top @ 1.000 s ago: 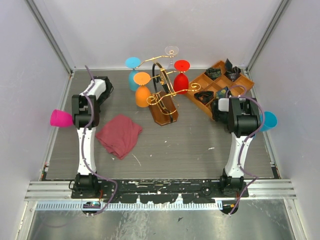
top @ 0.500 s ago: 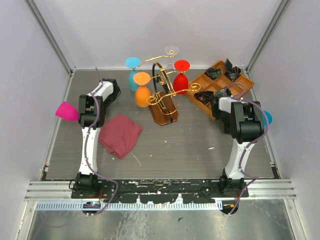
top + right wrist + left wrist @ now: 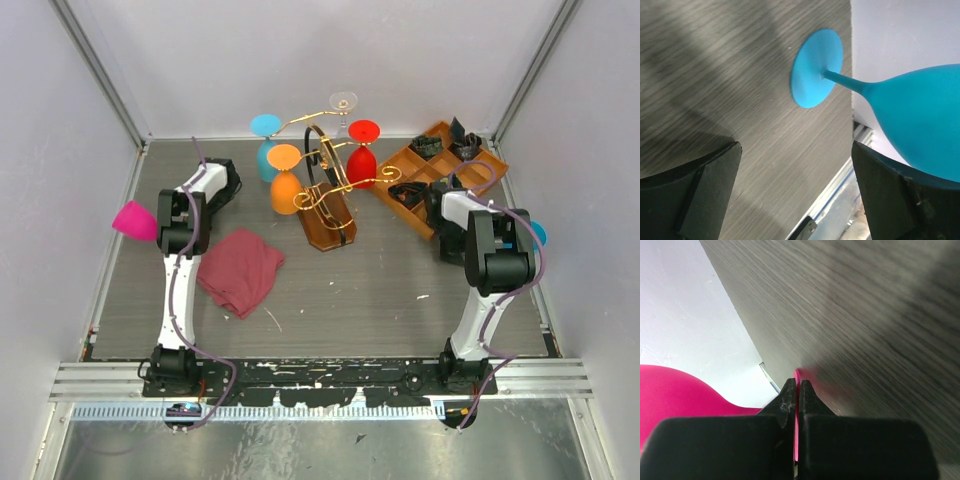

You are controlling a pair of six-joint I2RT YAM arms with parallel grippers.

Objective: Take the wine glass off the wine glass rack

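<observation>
No legible text, label, brand, number — any view; nothing readable

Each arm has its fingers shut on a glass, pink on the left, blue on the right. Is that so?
Only on the left. The left fingers are shut on the pink glass. The right wrist view shows the right fingers spread wide, not gripping the blue glass.

A crumpled dark red cloth (image 3: 238,270) lies at 8 o'clock from the centre of the table (image 3: 380,290). A compartmented wooden tray (image 3: 412,160) with dark items is at 2 o'clock.
</observation>
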